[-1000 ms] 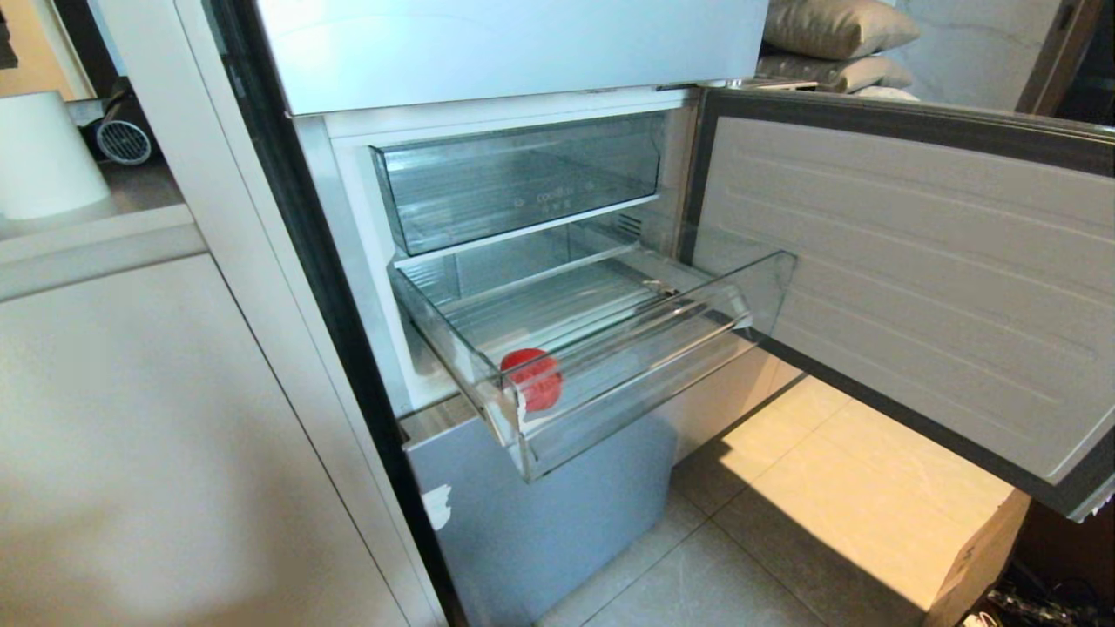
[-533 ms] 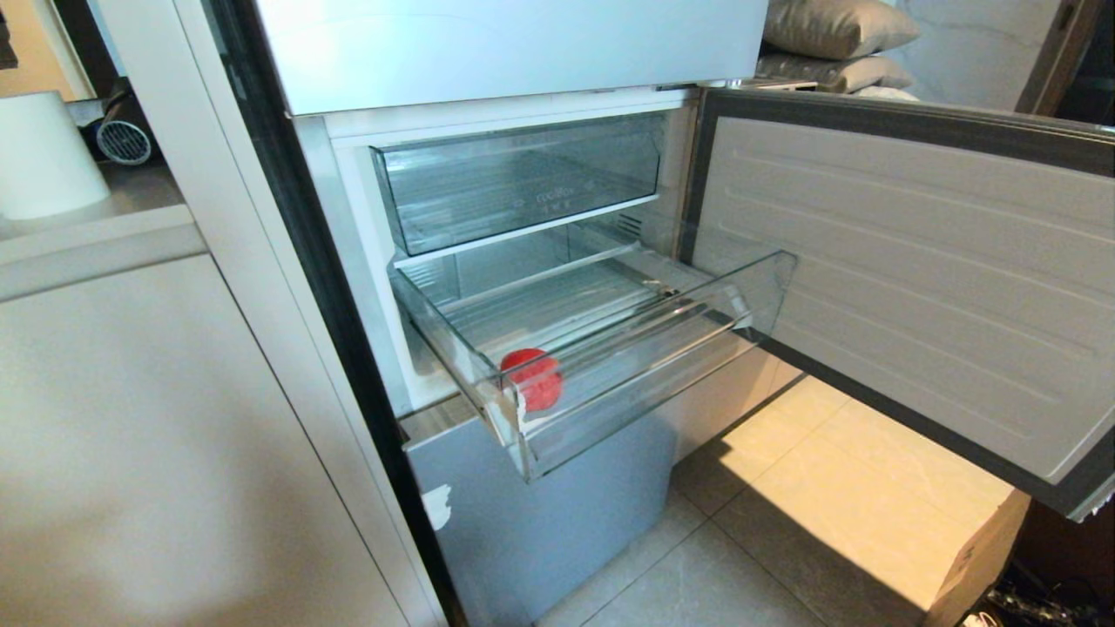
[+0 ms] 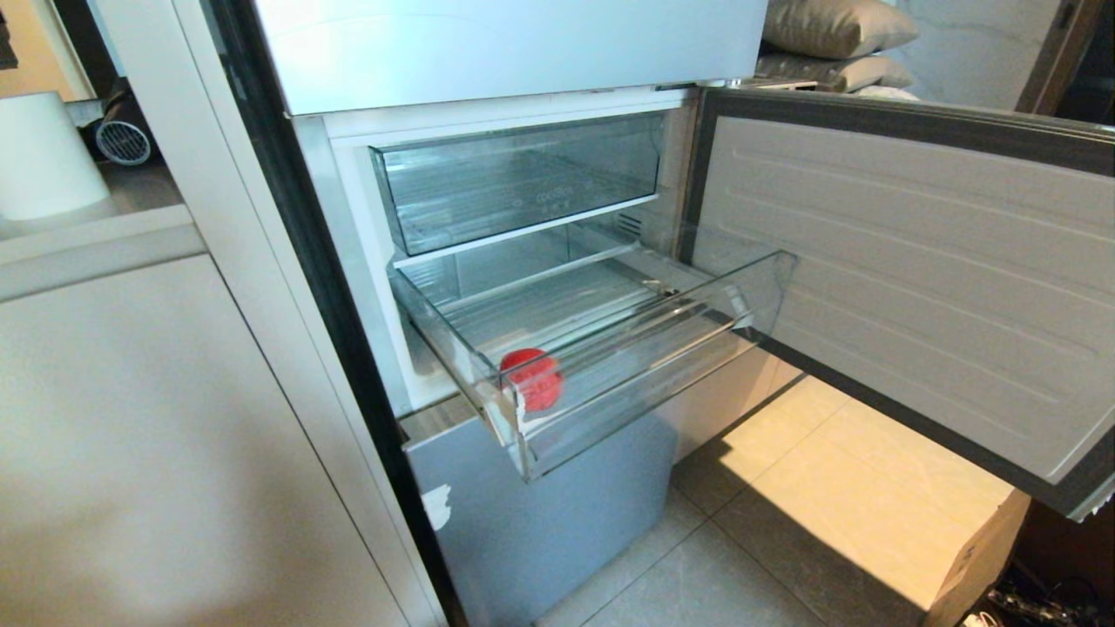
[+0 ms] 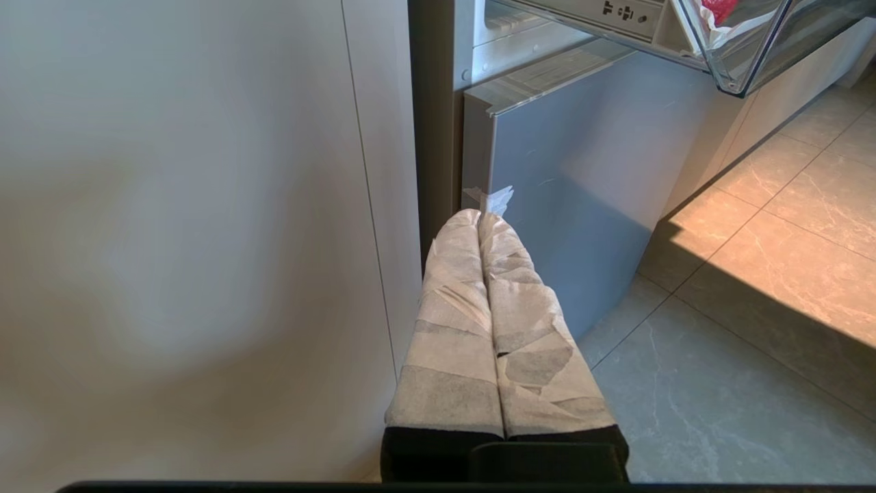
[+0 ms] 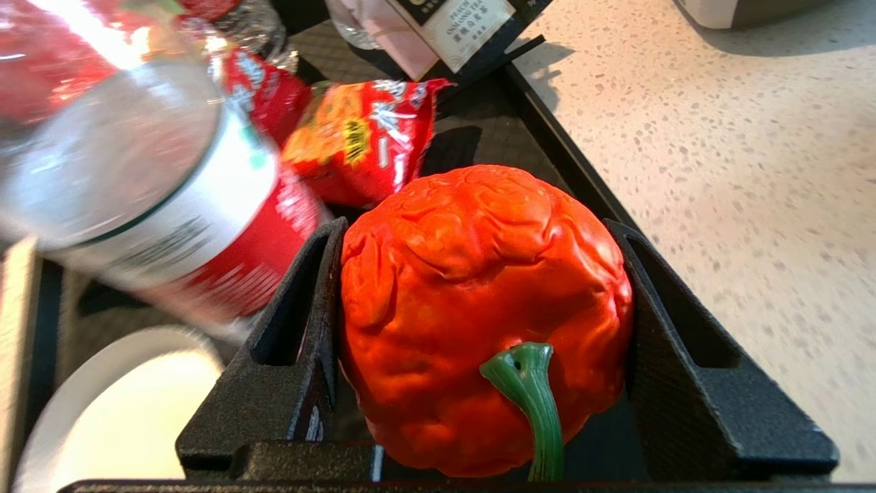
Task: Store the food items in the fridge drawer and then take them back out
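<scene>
From my remote station, the head view shows the pale-blue fridge (image 3: 540, 522) with its door (image 3: 906, 287) swung wide to the right. The fridge drawer (image 3: 645, 366) is pulled out toward me, and one red food item (image 3: 533, 380) sits in its near left corner, against the clear front lip. The upper clear drawer (image 3: 523, 178), the one with small lettering, sits pushed in above it. Neither arm appears in the head view. The left gripper (image 4: 482, 222) hangs low by the fridge's lower front panel, its two cloth-wrapped fingers (image 4: 452, 329) pressed together with nothing between them; the corner of the pulled-out drawer shows above it. The right gripper (image 5: 479, 287) is elsewhere, over a black tray (image 5: 547, 137) on a speckled countertop (image 5: 739, 150): its black fingers (image 5: 301, 322) clamp a wrinkled red-orange pepper (image 5: 479, 301) with a green stem. Beside it I see a clear bottle (image 5: 144, 185) with a red label, a red snack packet (image 5: 363, 137) and a white plate (image 5: 116, 411).
</scene>
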Robot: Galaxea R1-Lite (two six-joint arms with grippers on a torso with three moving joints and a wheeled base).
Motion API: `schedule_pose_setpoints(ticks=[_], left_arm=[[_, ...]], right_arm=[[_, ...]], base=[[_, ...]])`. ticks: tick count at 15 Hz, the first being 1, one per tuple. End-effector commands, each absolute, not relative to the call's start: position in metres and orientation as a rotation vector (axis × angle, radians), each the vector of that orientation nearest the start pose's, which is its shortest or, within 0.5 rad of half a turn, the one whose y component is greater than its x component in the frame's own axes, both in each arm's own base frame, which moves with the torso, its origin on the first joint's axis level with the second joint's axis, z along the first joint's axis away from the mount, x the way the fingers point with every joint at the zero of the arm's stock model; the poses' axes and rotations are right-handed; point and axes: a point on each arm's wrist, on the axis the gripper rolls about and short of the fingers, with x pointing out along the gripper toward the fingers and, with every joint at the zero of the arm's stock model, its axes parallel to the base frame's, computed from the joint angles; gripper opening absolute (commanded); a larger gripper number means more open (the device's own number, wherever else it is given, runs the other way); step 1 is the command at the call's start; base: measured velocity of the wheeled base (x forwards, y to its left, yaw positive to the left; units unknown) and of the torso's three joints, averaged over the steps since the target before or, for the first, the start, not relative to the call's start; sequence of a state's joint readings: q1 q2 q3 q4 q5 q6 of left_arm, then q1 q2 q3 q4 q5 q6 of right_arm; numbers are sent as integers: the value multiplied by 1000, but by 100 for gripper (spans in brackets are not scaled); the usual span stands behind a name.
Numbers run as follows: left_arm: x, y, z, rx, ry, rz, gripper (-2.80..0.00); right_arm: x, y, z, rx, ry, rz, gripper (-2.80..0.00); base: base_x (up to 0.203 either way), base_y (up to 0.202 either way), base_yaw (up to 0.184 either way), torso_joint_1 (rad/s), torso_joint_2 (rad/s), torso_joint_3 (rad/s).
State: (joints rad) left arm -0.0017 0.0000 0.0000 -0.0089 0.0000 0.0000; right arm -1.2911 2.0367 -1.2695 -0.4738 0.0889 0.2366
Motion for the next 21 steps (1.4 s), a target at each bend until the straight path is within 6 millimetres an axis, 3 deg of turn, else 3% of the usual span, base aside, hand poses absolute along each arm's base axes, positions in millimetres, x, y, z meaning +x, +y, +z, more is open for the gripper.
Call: schedule_pose_setpoints(ticks=[1,10,11,16,21], left_arm=[[-23,0,76,0,-8,-2,-280],[-23,0,76,0,-8,-2,-280],[-23,0,76,0,-8,-2,-280],[-23,0,76,0,-8,-2,-280],[-23,0,76,0,-8,-2,-280]], right_arm=[[118,-407,160,416,108,-1216,-280],[126,-417,141,454,135,-1133,-280],[127,-417,141,452,133,-1133,0],[127,-416,146,443,123,-1132,0],[120,-401,184,384,53,-1140,0]], base=[[0,0,0,0,0,0],[0,0,0,0,0,0],[0,0,0,0,0,0],[0,0,0,0,0,0],[0,0,0,0,0,0]])
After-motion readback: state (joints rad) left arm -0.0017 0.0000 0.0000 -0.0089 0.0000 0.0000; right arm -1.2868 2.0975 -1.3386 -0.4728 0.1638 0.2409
